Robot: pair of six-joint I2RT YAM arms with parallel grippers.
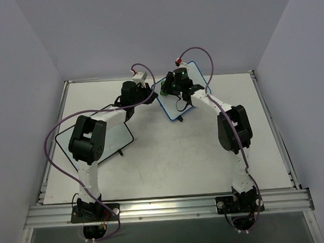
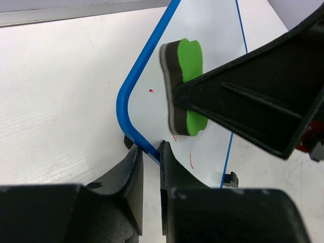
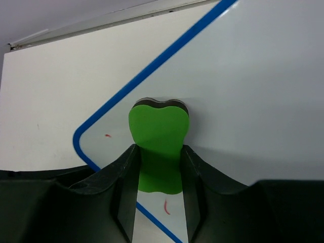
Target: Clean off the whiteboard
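Note:
The whiteboard (image 1: 170,106) with the blue rounded frame stands tilted at the back middle of the table. It also shows in the left wrist view (image 2: 207,25) and the right wrist view (image 3: 253,76). My left gripper (image 1: 153,95) (image 2: 151,152) is shut on its blue frame near the lower corner. My right gripper (image 1: 174,87) (image 3: 158,152) is shut on a green and black eraser (image 2: 186,76) (image 3: 157,126) and presses it flat on the board. Small red marks (image 3: 166,206) (image 2: 151,91) show on the board near the eraser.
A black-framed whiteboard (image 1: 118,138) lies flat at the left, partly under my left arm. A small black foot (image 2: 230,178) of the blue board rests on the white table (image 1: 169,153). Metal rails edge the table.

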